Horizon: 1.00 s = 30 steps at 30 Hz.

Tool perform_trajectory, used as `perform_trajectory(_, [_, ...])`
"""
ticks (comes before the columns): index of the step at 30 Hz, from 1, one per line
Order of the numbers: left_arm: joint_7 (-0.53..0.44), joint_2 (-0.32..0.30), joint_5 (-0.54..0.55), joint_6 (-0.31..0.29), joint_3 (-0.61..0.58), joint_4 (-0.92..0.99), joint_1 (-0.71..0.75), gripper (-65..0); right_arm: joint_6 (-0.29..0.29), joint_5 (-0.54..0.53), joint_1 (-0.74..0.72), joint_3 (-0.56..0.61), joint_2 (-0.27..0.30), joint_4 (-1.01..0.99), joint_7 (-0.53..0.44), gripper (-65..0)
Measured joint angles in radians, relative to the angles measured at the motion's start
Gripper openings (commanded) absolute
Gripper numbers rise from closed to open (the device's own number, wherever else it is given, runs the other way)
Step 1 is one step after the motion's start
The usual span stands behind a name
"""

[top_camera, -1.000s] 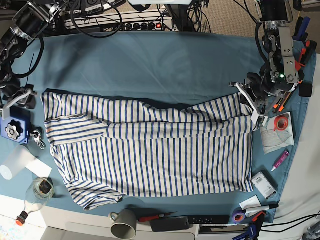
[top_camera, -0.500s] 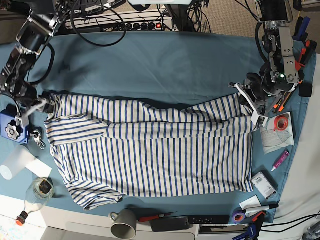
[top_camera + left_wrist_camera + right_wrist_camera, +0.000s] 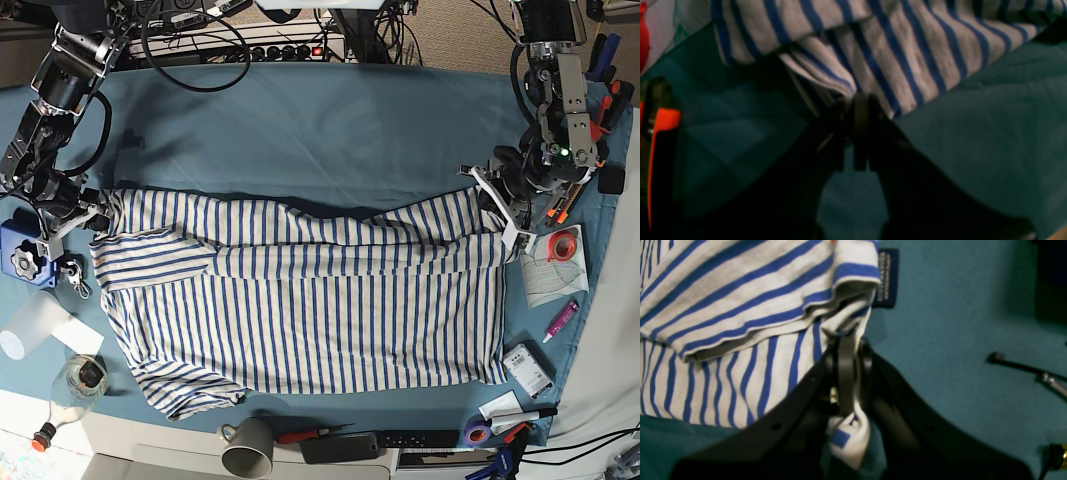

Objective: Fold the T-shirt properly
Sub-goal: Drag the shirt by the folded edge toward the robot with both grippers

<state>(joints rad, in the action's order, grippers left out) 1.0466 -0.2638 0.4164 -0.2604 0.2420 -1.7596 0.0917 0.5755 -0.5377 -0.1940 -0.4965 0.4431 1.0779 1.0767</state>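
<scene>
With both far corners of the large white T-shirt with thin blue stripes (image 3: 300, 300) pinched, the step in hand looks like pulling that far edge taut to straighten the shirt. The right end effector (image 3: 846, 340) is clamped narrow on a bunched fold beside a dark blue label (image 3: 886, 278); the left end effector (image 3: 858, 103) is closed on the striped hem at the opposite corner. Pulling both corners evenly should keep the edge straight and the cloth taut. The shirt lies spread across the teal-blue cloth-covered surface (image 3: 330, 130). A grey mug (image 3: 248, 447), tape rolls and pens crowd its edges, with cables behind.
</scene>
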Motion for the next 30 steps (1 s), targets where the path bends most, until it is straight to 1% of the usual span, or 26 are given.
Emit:
perform_trajectory(2, [0.003, 0.0, 0.0, 0.0, 0.0, 0.0, 0.002, -65.0, 0.003, -0.013, 0.0, 0.0, 0.0, 0.013, 0.029, -65.0])
perform_trajectory(3, [0.014, 0.0, 0.0, 0.0, 0.0, 0.0, 0.002, -65.0, 0.016, -0.022, 0.002, 0.0, 0.0, 0.03, 0.064, -65.0])
perform_trajectory(6, [0.02, 0.0, 0.0, 0.0, 0.0, 0.0, 0.003, -65.0, 0.018, -0.039, 0.034, 0.003, -0.01, 0.112, 0.137, -65.0])
perform_trajectory(8, [0.024, 0.0, 0.0, 0.0, 0.0, -0.001, 0.003, -65.0, 0.014, -0.043, 0.068, 0.008, -0.016, 0.194, 0.181, -65.0])
perform_trajectory(9, [0.032, 0.0, 0.0, 0.0, 0.0, -0.001, 0.003, -65.0, -0.002, -0.039, 0.085, 0.01, -0.019, 0.239, 0.206, -65.0])
perform_trajectory(11, [0.035, 0.0, 0.0, 0.0, 0.0, -0.001, 0.003, -65.0, -0.032, -0.039, 0.119, 0.01, -0.021, 0.332, 0.221, -65.0])
perform_trajectory(14, [0.035, 0.0, 0.0, 0.0, 0.0, -0.011, 0.012, -65.0, -0.033, -0.033, 0.151, 0.009, -0.015, 0.433, 0.225, -65.0])
perform_trajectory(18, [0.035, -0.003, 0.0, 0.0, 0.001, -0.061, 0.045, -65.0, -0.037, 0.012, 0.197, 0.0, -0.018, 0.446, 0.223, -65.0])
perform_trajectory(21, [0.035, -0.008, 0.0, 0.0, 0.018, -0.109, 0.081, -65.0, -0.037, 0.009, 0.216, -0.058, -0.023, 0.444, 0.229, -65.0])
perform_trajectory(24, [0.016, -0.011, 0.0, -0.003, 0.069, -0.135, 0.106, -65.0, -0.037, 0.001, 0.212, -0.156, -0.023, 0.444, 0.231, -65.0])
perform_trajectory(26, [0.015, -0.011, 0.001, -0.003, 0.103, -0.135, 0.119, -65.0, -0.024, 0.002, 0.212, -0.227, -0.023, 0.444, 0.259, -65.0])
perform_trajectory(27, [0.016, -0.015, 0.01, -0.003, 0.118, -0.135, 0.129, -65.0, -0.003, 0.003, 0.213, -0.258, -0.023, 0.444, 0.277, -65.0])
perform_trajectory(29, [0.016, -0.031, 0.029, -0.007, 0.14, -0.135, 0.145, -65.0, -0.003, 0.003, 0.225, -0.3, -0.019, 0.444, 0.293, -65.0])
perform_trajectory(30, [0.016, -0.04, 0.042, -0.006, 0.147, -0.135, 0.151, -65.0, -0.003, -0.013, 0.241, -0.305, -0.011, 0.444, 0.298, -65.0])
